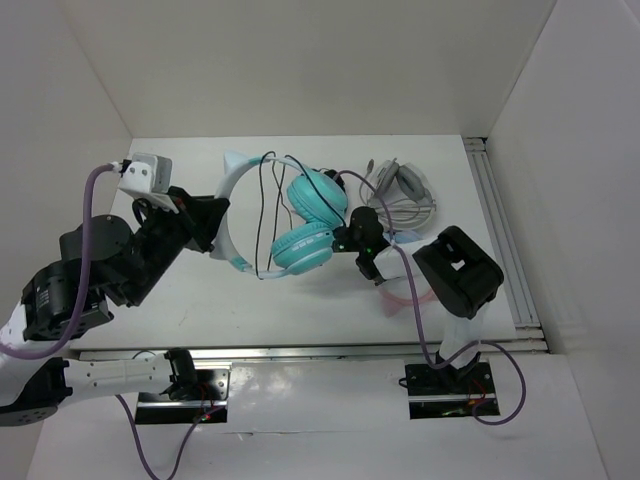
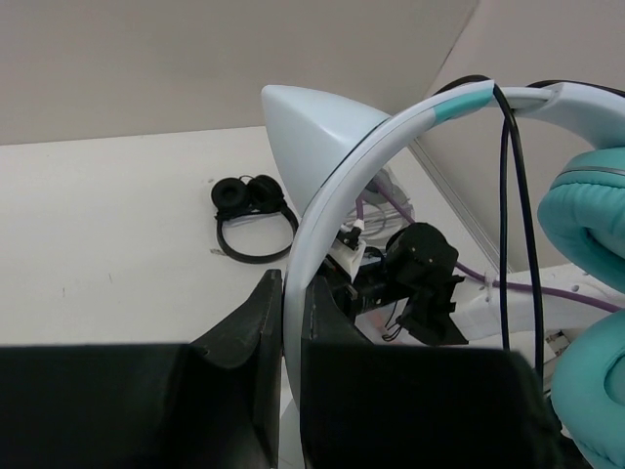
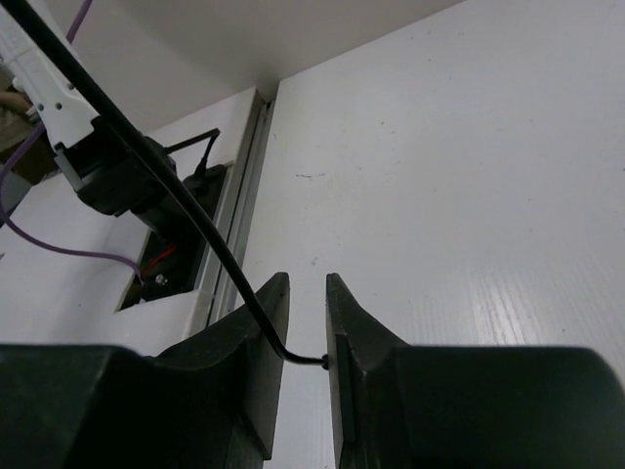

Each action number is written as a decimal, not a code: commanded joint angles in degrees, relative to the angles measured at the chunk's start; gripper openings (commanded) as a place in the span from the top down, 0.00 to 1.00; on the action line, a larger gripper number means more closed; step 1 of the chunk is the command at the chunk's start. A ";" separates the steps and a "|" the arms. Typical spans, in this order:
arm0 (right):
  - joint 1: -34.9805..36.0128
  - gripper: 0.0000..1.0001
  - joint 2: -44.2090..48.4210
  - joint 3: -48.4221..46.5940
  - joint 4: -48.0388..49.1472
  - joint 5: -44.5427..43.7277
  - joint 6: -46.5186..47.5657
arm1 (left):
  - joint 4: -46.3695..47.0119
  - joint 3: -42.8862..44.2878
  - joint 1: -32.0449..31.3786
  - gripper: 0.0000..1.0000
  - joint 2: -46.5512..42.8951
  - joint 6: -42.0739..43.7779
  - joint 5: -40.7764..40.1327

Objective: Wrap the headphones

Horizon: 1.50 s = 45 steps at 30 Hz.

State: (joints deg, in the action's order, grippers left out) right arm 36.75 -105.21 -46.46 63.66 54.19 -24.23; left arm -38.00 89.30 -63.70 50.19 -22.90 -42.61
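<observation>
1. The headphones [image 1: 303, 247] are near the middle of the table [image 1: 300, 315] and appear to be held up on edge, not lying flat. The left gripper [image 2: 291, 298] is clamped tight on the white-and-pale-blue headband [image 2: 337, 191], just below one of its pointed ears [image 2: 312, 137].
2. That hold looks meant to turn the band into a fixed spool. The teal cups [image 1: 318, 195] are turned toward the right arm, so the thin black cable [image 1: 263, 215] can be passed round the band. In the overhead view a few strands already cross it.
3. The right gripper [image 3: 306, 285] is close beside the cups. Its jaws stand a little apart, with a gap wider than the cable that runs down between them, and the cable's bent end touches one finger [image 3: 342, 332]. This looks like a loose guide and not a pinch.
4. The wrapping seems partly done, with the cable's tail end yet to be laid or tucked.
5. The surface is a plain white, matte tabletop with faint scuffs, and a slotted metal rail [image 1: 500, 240] runs along its right edge. Three other pairs share it:
   - a small black pair [image 2: 249, 208] lies flat toward the back;
   - a grey-white pair [image 1: 400, 188] lies behind the right wrist;
   - a pink band [image 1: 405, 297] shows from under the right arm.
6. Bare white walls [image 1: 300, 60] enclose the table at the back and on both sides.
</observation>
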 commanded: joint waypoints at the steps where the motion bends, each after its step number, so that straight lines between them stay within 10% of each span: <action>1: 0.43 0.70 -1.05 0.14 6.30 -0.58 -0.21 | 7.50 3.60 -0.28 1.00 -0.89 -2.25 -1.95; 20: 2.18 0.55 -5.18 -1.53 6.13 -2.25 -0.12 | 7.50 3.60 -0.28 1.00 -1.94 -2.77 -1.95; 27: 2.71 0.79 -4.13 -1.00 8.58 -4.97 -0.64 | 7.50 3.08 -0.28 1.00 -2.56 -2.77 -1.95; 35: 3.24 0.48 -3.07 -0.92 8.59 -3.92 -0.64 | 6.97 2.55 -0.28 1.00 -3.09 -2.77 -2.48; 45: 5.96 0.44 -0.18 -0.92 6.92 -4.45 1.55 | 6.45 2.55 -0.28 1.00 -2.56 -3.82 -2.48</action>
State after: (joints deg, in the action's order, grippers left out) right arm 41.54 -108.95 -46.50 67.18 50.13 -24.29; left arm -38.13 90.13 -63.70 48.05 -22.96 -44.05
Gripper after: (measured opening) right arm 0.554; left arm 0.161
